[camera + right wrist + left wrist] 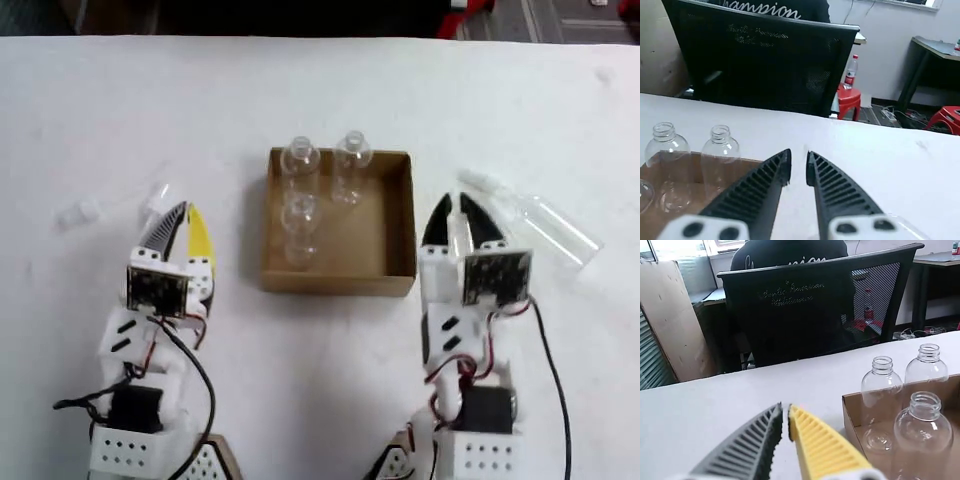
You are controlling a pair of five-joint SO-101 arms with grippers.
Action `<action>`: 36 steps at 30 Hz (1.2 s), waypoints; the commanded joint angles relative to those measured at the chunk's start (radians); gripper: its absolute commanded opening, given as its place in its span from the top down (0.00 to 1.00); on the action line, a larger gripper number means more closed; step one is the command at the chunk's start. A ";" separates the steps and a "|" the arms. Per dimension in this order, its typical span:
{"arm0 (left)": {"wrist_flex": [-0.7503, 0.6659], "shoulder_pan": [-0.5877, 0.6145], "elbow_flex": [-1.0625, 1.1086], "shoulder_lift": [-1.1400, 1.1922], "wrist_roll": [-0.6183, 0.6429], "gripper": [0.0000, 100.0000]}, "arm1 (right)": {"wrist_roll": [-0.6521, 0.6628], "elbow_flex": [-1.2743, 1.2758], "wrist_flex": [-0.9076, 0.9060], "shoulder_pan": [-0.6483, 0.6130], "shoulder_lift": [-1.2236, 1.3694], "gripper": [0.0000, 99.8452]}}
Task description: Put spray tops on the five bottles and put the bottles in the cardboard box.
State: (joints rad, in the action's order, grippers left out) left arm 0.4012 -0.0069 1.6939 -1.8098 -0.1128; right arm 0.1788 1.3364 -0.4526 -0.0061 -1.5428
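Left wrist view: fingers (825, 445) closed together.

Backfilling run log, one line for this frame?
cardboard box: three uncapped bottles inside | fourth bottle: lying right of box | left tool: shut, empty | right tool: open, empty

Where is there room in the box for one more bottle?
In the box, the right half is bare, between the bottles and the right wall. The left side and back are crowded. The table behind the box is bare too.
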 commanded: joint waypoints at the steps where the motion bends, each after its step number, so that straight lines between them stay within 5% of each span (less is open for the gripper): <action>1: 0.002 -0.007 -0.002 -0.007 -0.009 0.98 | 0.012 -0.255 -0.005 0.076 0.285 0.96; 7: 0.002 -0.008 -0.002 -0.007 -0.009 0.98 | 0.026 -0.667 -0.114 0.246 0.750 0.96; 11: 0.002 -0.008 -0.002 -0.007 -0.011 0.98 | 0.169 -0.885 -0.188 0.303 1.021 0.96; 23: 0.000 -0.008 -0.002 -0.007 -0.011 0.98 | 0.672 -1.517 -0.705 0.286 1.736 0.95; 36: 0.000 -0.008 -0.002 -0.007 -0.011 0.97 | 0.918 -2.056 -0.990 0.291 2.223 0.80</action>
State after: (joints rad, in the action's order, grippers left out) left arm 0.4012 -0.0069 1.6939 -1.8098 -0.1128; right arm 1.0441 -0.6015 -1.4177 0.2839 0.6406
